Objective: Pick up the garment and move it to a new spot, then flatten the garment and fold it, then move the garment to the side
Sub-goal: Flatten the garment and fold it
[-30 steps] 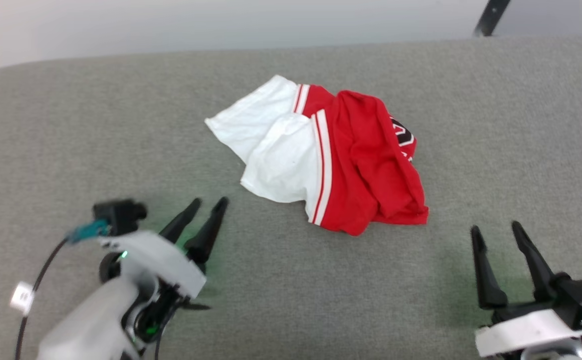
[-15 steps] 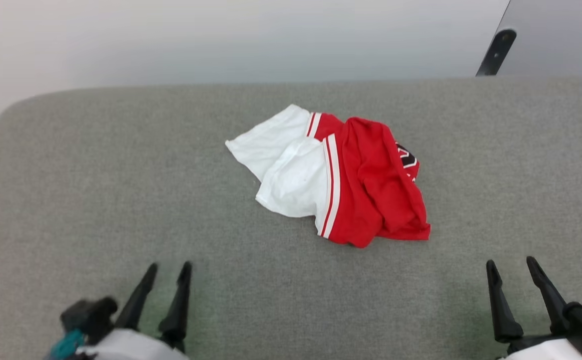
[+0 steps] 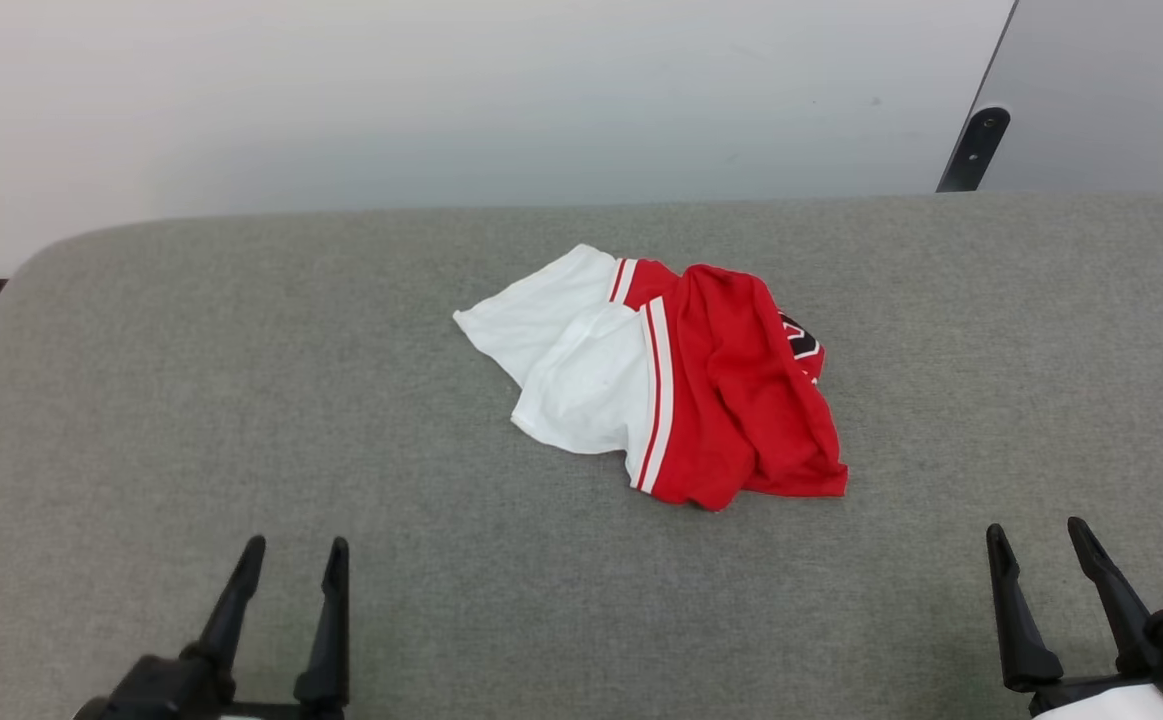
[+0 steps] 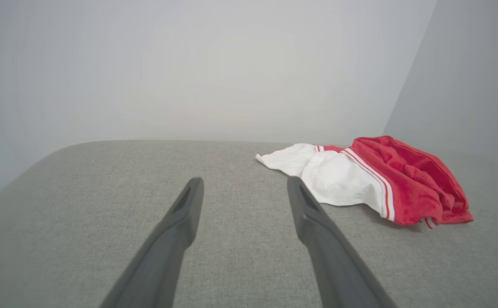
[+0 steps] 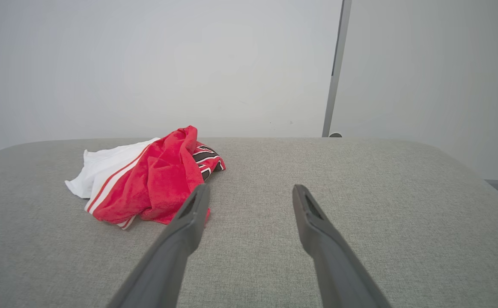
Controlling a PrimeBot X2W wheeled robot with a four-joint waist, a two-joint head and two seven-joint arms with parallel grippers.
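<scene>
Since nothing is held, jaws: left gripper [image 3: 297,545] and right gripper [image 3: 1035,528] both spread, empty.
T-shirt [image 3: 681,400]: ahead, between them; red end nearer right gripper.
Long axis: crosswise.

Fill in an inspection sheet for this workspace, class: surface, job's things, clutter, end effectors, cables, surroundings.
Surface: the grey fabric surface is flat, with a rounded far-left corner.
Job's things: the garment lies crumpled near the middle, with its white sleeves toward the robot's left and its red body toward the right. A bit of black-and-white print shows at its far right edge. It is not yet flattened or folded.
Clutter: nothing seen.
End effectors: the left end effector is open and empty at the near left. The right end effector is open and empty at the near right. Both are apart from the garment.
Cables: nothing seen.
Surroundings: a pale wall stands behind, with a dark strut and a grey panel at the far right.
</scene>
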